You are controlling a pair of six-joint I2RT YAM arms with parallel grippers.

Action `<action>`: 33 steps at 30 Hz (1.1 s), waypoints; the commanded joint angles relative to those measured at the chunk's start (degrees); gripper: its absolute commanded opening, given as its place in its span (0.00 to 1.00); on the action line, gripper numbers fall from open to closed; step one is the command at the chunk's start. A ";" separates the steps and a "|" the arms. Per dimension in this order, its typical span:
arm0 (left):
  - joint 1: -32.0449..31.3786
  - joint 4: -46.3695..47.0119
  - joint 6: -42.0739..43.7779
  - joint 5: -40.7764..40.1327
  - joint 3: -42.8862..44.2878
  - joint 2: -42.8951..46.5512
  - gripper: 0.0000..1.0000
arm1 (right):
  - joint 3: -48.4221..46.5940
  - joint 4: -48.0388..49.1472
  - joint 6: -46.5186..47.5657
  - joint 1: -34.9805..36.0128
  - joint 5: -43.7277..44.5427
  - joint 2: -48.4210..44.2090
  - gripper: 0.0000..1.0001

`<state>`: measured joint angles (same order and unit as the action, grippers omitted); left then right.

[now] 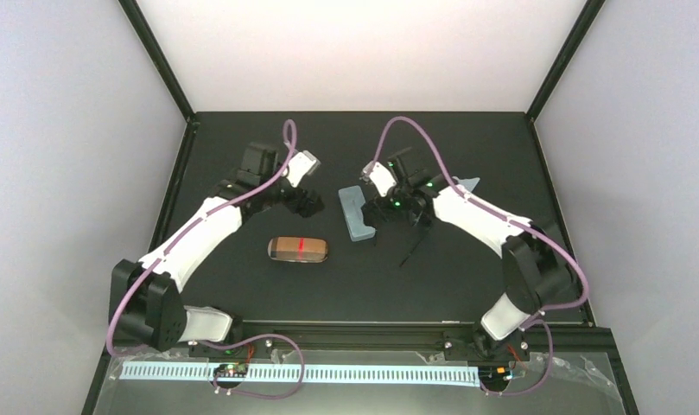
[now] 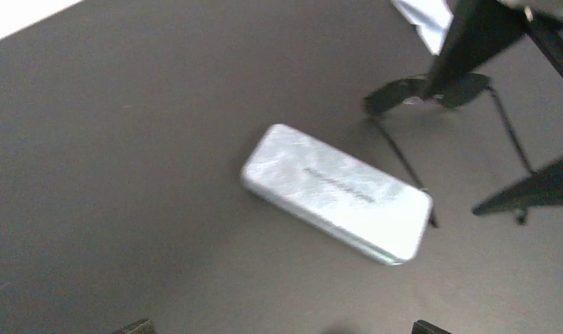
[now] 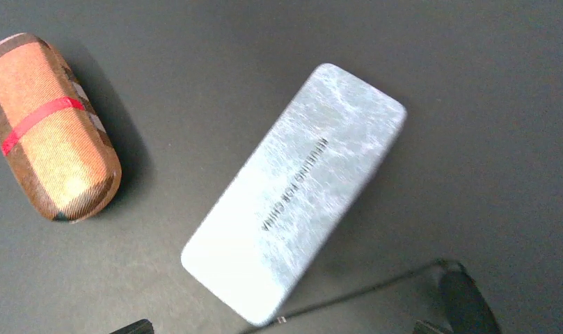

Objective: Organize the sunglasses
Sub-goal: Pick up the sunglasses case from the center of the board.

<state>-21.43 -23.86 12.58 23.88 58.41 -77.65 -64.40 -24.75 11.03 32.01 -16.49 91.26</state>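
Left gripper (image 2: 282, 328) noted wide open and empty, tan case (image 1: 298, 249) laid closed at centre, blue-grey case (image 1: 356, 213) closed nearby, right gripper (image 3: 280, 327) spread open, black sunglasses (image 2: 431, 94) laid unfolded just right of blue-grey case, beneath right gripper.

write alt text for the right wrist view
A closed blue-grey case lies diagonally on the dark table, a tan red-striped case apart from it at upper left. A dark lens and thin arm of the black sunglasses show at bottom right.
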 commanded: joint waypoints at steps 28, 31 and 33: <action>9.74 2.94 -0.27 -2.92 -4.04 6.90 0.97 | -16.28 -3.93 -15.02 8.94 13.27 24.55 1.00; 9.74 3.08 -0.35 -2.59 -4.03 6.64 0.97 | -16.35 -3.75 -14.57 8.99 13.83 25.09 0.97; 9.75 3.03 -0.36 -2.32 -4.01 6.55 0.97 | -16.37 -3.67 -14.38 8.90 13.85 25.24 0.93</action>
<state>-12.01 -22.17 12.78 20.10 54.59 -70.61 -79.70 -28.38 -3.29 40.80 -4.43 116.01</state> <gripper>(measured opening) 0.968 0.958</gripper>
